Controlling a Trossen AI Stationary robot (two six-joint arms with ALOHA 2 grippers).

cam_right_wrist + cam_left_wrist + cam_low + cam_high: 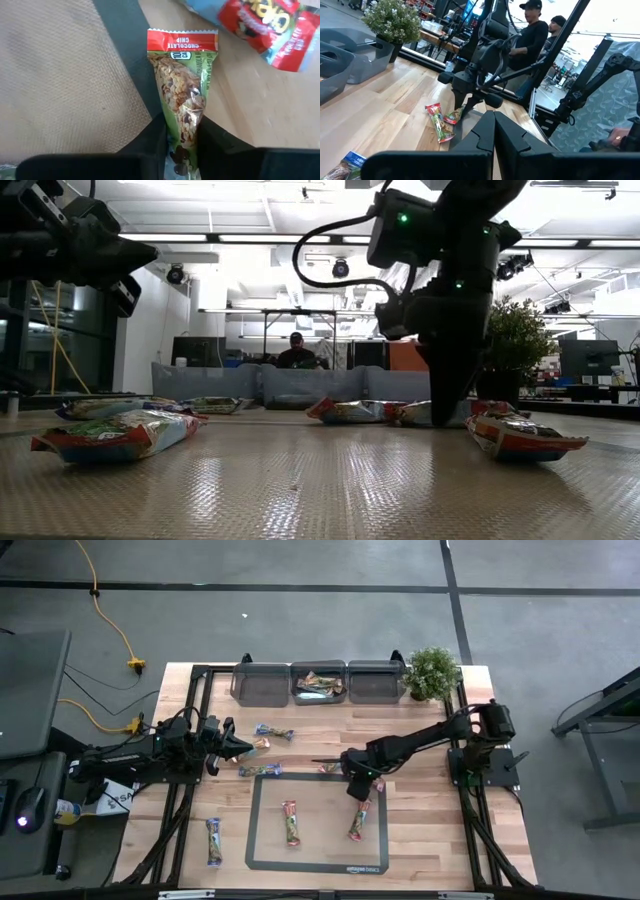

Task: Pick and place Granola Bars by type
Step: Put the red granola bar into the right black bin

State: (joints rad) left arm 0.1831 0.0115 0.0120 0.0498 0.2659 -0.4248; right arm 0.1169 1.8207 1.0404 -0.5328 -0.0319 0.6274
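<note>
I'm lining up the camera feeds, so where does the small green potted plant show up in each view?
High view: potted plant upper middle-right, just right of the grey bins.
Low view: potted plant at the back right, right of the grey bins.
Left wrist view: potted plant top left, beside the grey bins.
Right wrist view: not in it.
Shared landmark: the row of grey bins next to it.

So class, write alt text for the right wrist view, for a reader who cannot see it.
The right hand closes its two dark fingers around a green chocolate chip granola bar lying across the edge of a dark-bordered mat. A red-and-blue wrapped bar lies nearby on the wooden table.
</note>
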